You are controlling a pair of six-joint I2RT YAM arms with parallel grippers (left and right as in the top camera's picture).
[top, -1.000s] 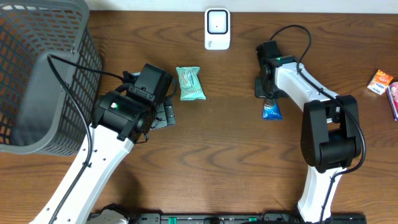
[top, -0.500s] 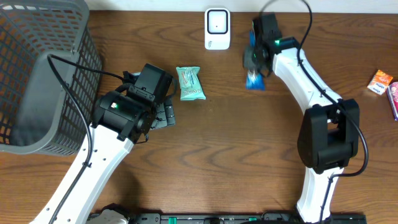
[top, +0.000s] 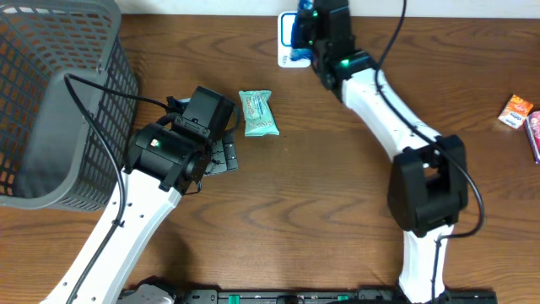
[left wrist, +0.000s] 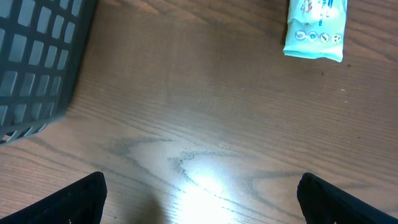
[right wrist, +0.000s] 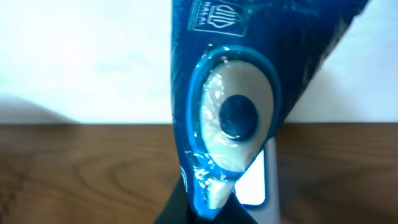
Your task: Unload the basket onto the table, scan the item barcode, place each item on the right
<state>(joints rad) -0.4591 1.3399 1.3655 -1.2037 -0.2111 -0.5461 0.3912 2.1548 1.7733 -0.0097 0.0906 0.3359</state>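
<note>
- The right end effector (top: 305, 32), clamped shut on the glossy blue plastic snack packet (right wrist: 236, 93), holds it against the white rectangular barcode scanner (right wrist: 255, 183) at the brown wooden counter's (top: 321, 186) far edge.
- The packet is picked up and presented; whether the scan has registered cannot be told.
- The left end effector (left wrist: 205, 199) gapes wide, empty.

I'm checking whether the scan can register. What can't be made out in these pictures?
Blue packet: no barcode visible; the right wrist view shows only the picture side, and overhead it's too small.
Scanner: right wrist view, mostly hidden behind the packet.
Green packet: left wrist view, cut off by the top edge.
Pink item: overhead, cut off by the right edge.
</note>
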